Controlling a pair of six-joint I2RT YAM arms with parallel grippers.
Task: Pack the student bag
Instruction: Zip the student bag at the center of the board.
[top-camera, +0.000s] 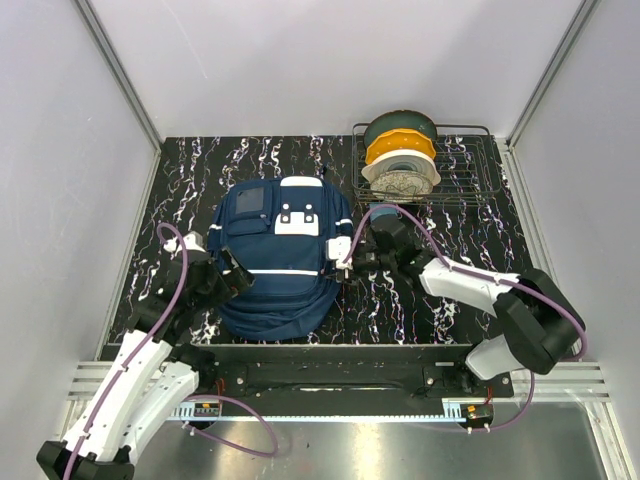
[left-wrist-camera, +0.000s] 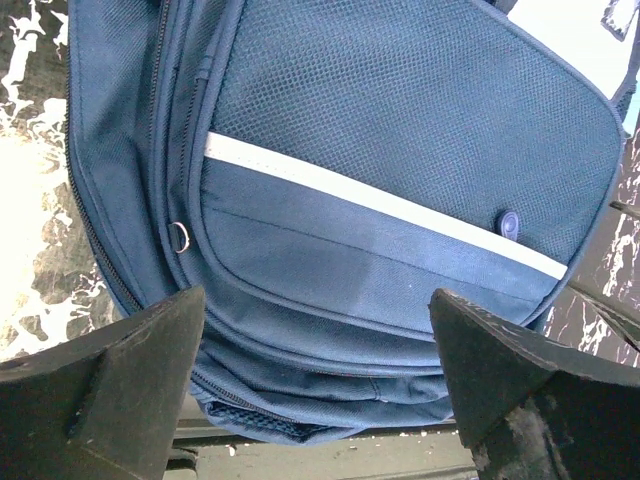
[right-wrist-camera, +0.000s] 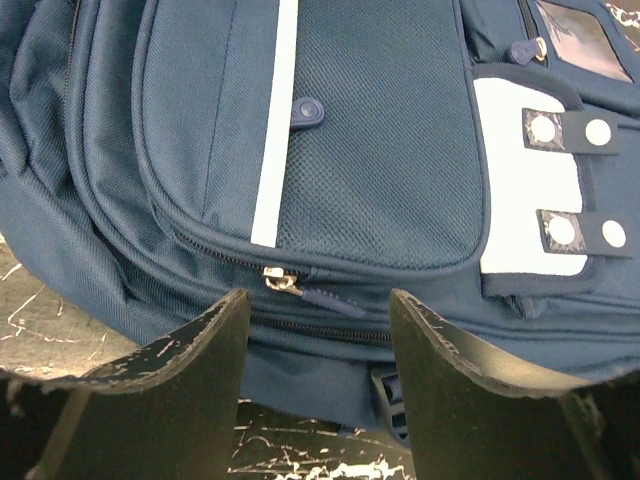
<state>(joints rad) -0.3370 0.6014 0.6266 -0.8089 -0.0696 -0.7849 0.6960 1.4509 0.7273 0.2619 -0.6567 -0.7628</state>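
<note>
Lying flat mid-surface (top-camera: 180, 180), front pocket up, is the student bag (top-camera: 280, 270). At its left side the left claw (left-wrist-camera: 315, 300) gapes fully wide, holding nothing. At its right side the right claw (right-wrist-camera: 320, 300) stands partly open, empty, facing a zipper pull (right-wrist-camera: 283, 282). Far right, a wire rack (top-camera: 478, 170) holds dishes (top-camera: 400, 160).

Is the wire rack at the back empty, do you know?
No, the wire rack holds four dishes: green, orange, white and a patterned one.
</note>
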